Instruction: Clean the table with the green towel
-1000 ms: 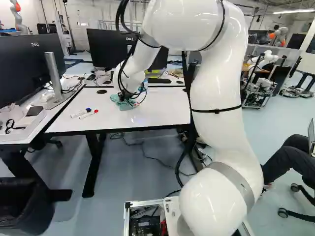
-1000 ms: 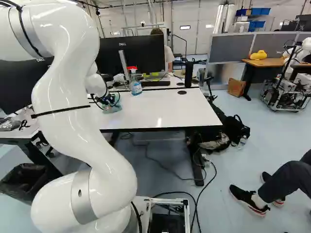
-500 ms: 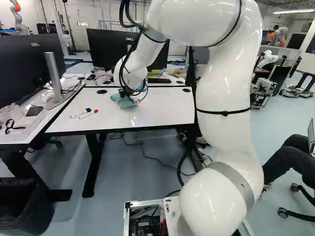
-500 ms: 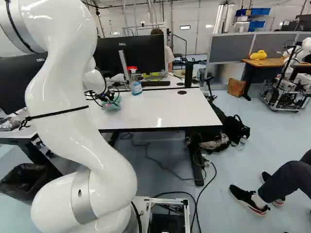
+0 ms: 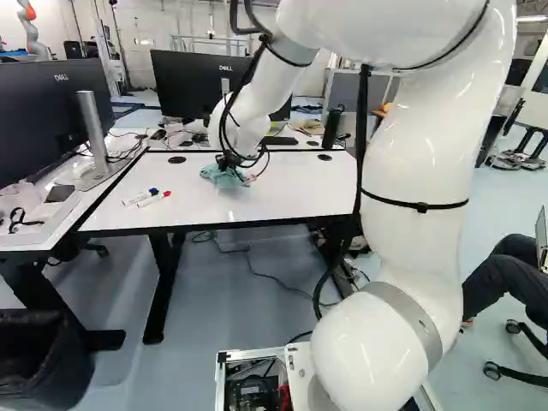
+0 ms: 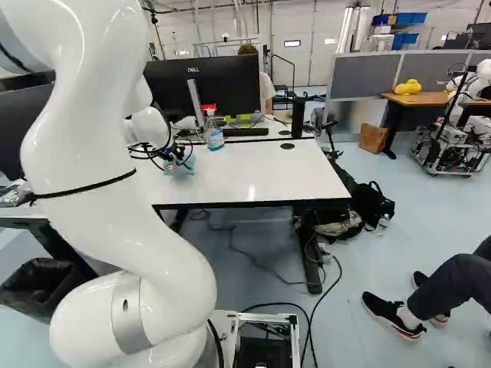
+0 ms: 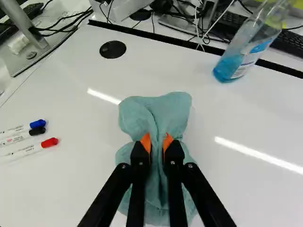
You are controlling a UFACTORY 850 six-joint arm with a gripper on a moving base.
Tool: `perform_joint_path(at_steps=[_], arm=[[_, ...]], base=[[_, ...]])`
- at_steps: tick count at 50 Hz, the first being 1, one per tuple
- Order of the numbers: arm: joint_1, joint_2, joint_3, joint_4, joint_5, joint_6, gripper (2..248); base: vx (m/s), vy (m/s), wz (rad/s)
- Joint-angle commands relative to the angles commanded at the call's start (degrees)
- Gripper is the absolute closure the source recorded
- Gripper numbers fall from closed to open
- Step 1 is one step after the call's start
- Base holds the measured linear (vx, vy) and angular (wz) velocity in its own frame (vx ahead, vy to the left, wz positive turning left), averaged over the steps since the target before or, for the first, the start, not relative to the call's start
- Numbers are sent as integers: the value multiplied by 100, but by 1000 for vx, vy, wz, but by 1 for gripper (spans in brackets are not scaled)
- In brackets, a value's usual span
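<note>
Jaws pinch 1 twl point(image 7: 163, 111); 3 mkrs point(image 7: 19, 137), 1 btl point(image 7: 241, 59).

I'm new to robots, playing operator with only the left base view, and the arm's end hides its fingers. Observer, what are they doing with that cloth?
Observer: In the wrist view, the gripper pinches a fold of the green towel between its orange pads.

Operator: Anything nearby I might knock over?

Observer: A spray bottle of blue liquid stands on the table, beyond the towel.

Operator: I make out two pens. Is that all?

Observer: No, the wrist view shows three: a black-capped marker lies between the blue-capped and red-capped ones.
</note>
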Motion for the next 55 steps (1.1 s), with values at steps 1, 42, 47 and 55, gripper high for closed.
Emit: perform_joint_path(at_steps=[1,42,47,55], arm=[[-10,26,30,0,0,0,202],[-541,986,1108,0,0,0,202],[-604,1054,1181,0,0,0,202],[-604,1054,1181,0,0,0,202]], base=[[0,0,0],[0,0,0],[0,0,0],[0,0,0]])
